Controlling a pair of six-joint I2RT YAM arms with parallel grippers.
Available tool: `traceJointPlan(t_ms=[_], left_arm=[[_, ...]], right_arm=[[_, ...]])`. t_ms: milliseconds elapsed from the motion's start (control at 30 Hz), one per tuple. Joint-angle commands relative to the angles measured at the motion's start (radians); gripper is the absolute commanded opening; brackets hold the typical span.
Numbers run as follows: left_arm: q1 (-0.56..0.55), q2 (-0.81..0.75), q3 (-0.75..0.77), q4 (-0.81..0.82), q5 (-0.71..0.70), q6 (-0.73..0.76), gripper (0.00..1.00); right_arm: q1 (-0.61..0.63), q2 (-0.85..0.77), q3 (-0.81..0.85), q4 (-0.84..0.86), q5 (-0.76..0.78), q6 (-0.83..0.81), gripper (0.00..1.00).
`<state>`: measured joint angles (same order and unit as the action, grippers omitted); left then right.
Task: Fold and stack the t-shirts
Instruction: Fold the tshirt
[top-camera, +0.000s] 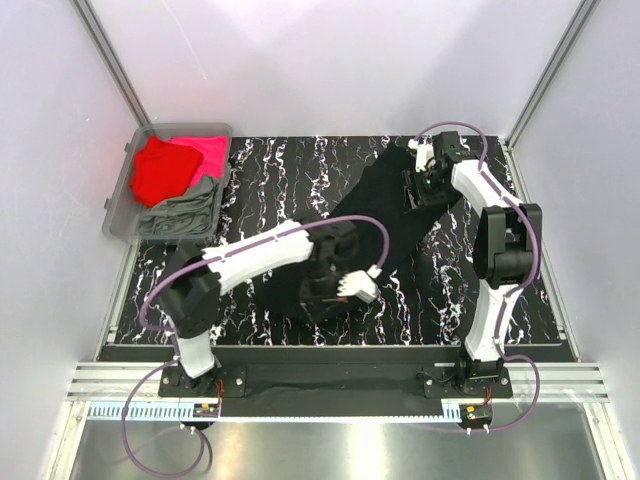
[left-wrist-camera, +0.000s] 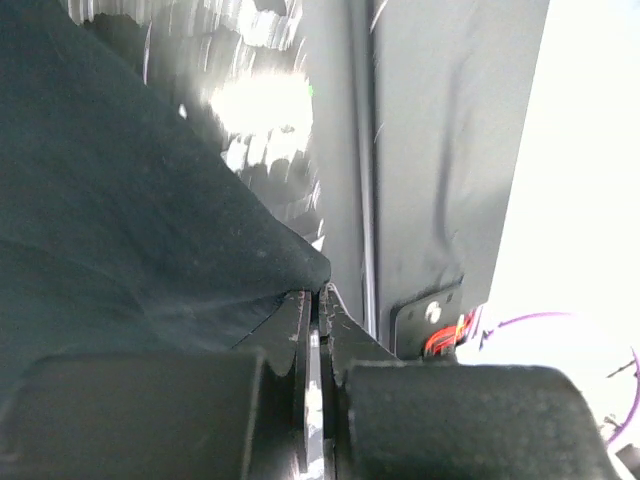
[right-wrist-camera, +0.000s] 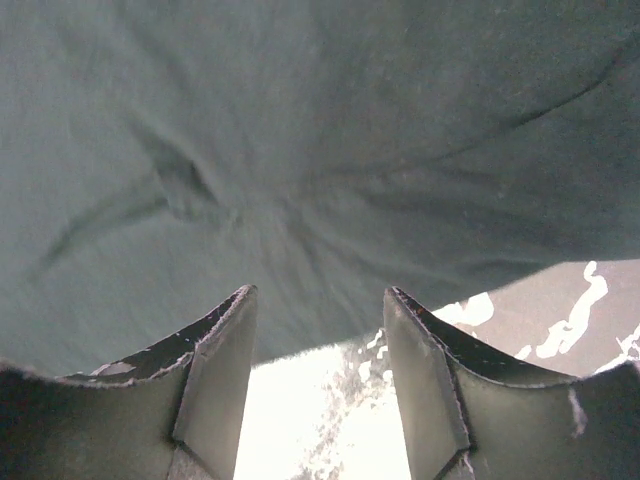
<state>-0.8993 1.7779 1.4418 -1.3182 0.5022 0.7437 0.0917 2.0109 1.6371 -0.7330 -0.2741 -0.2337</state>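
Note:
The black t-shirt lies stretched diagonally across the dark marbled table, from near centre to far right. My left gripper is at its near-left end. In the left wrist view the jaws are closed on the edge of the black cloth. My right gripper is over the shirt's far-right end. In the right wrist view it is open and empty, with the fingertips just at the hem of the black shirt. No blue print shows.
A grey bin at the far-left corner holds a red shirt, a magenta-pink shirt and a grey-green shirt. White enclosure walls surround the table. A metal rail runs along the near edge.

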Motion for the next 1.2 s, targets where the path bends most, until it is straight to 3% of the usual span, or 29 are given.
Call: traceJointPlan(t_ms=[0,333,500,567,867,1067,1100,1133,1167], left_arm=[[-0.061,0.089,0.101,-0.012,0.13,-0.046,0.0],[-0.112,0.179,0.178,0.031,0.162,-0.115,0.0],[-0.118,0.215,0.206,0.049,0.159,-0.144,0.0],[-0.122,0.244,0.229,0.057,0.15,-0.155,0.0],[-0.138,0.431,0.475,0.056,0.148,-0.198,0.01],[-0.144,0.572,0.667,0.06,0.131,-0.227,0.26],[-0.144,0.577,0.702,0.069,0.122,-0.242,0.32],[-0.144,0.577,0.716,0.079,0.09,-0.256,0.45],[-0.144,0.554,0.726,0.079,0.072,-0.267,0.48]], right_arm=[[-0.003,0.09,0.078,0.044,-0.002,0.059,0.61],[0.005,0.413,0.386,0.027,-0.091,0.148,0.6],[0.043,0.596,0.734,-0.097,-0.097,0.14,0.6],[0.04,0.647,0.832,-0.071,-0.183,0.206,0.64],[0.172,0.798,0.989,0.006,-0.254,0.303,0.69],[0.187,0.807,1.012,0.049,-0.303,0.343,0.7],[0.186,0.798,1.011,0.049,-0.301,0.34,0.71],[0.186,0.784,0.997,0.049,-0.298,0.336,0.71],[0.183,0.741,0.988,0.049,-0.298,0.323,0.72]])
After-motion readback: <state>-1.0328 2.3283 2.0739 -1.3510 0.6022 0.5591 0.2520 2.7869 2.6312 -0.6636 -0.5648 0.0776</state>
